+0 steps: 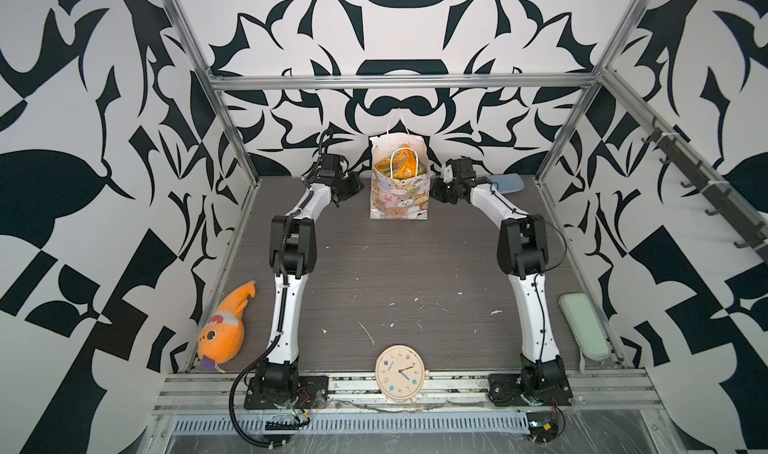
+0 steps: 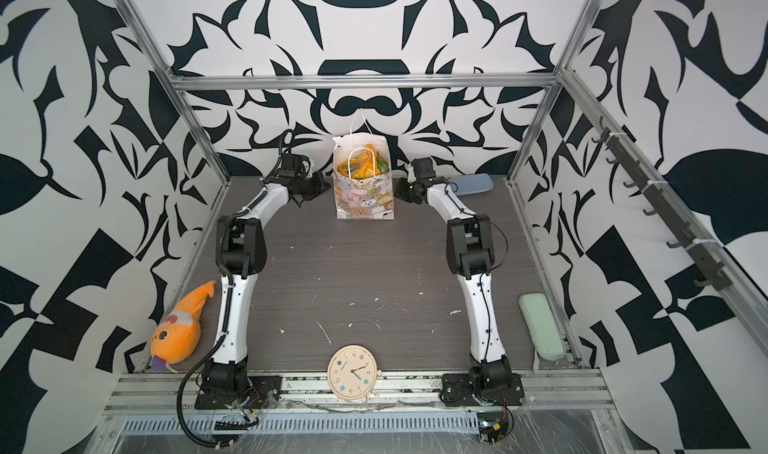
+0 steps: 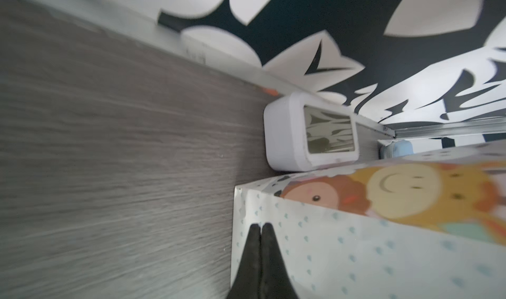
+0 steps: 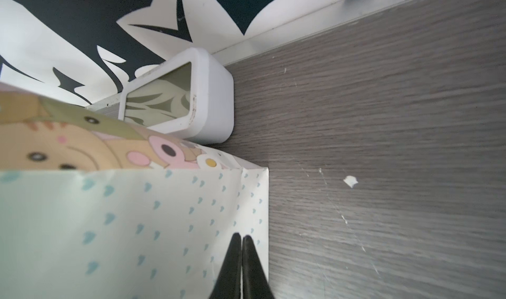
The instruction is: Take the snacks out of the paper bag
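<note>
In front of the paper bag (image 1: 399,202), your tabletop (image 1: 395,273) carries no snack yet. At the bag's narrow sides, the left end effector (image 3: 261,226) and the right end effector (image 4: 242,236) are clenched and visibly grasp nothing. The snacks (image 1: 401,165) all sit inside.

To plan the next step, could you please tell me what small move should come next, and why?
Probably raise the right gripper above the mouth of the paper bag and open its jaws: it and the left gripper are shut beside the bag's narrow sides, while the snacks sit inside.
</note>
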You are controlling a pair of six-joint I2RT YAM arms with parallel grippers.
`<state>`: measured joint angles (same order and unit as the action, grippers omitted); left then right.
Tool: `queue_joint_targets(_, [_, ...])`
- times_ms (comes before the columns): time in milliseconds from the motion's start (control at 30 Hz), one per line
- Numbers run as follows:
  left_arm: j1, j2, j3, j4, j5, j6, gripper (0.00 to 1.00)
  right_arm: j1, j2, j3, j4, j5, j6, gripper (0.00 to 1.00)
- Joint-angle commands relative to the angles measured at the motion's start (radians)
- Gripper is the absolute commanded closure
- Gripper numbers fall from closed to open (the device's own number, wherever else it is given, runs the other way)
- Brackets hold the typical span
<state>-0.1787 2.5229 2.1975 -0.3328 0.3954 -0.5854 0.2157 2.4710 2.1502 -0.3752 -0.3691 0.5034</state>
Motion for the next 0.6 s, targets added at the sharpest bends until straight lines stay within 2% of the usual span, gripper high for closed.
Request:
queue_joint_targets(0, [-0.002,0.028,0.041,0.007,0.024,-0.039,1.00,0.009,0.011,0.072,0.021,-0.023,0.018,0.91])
queue_joint_targets(333, [0.009,0.094,0.074,0.015,0.030,-0.053,1.00,0.040,0.062,0.125,0.006,-0.058,0.008,0.91])
queue_joint_targets(567, [0.031,0.098,0.077,0.020,0.008,-0.048,1.00,0.085,0.042,0.102,0.018,-0.105,-0.024,0.92])
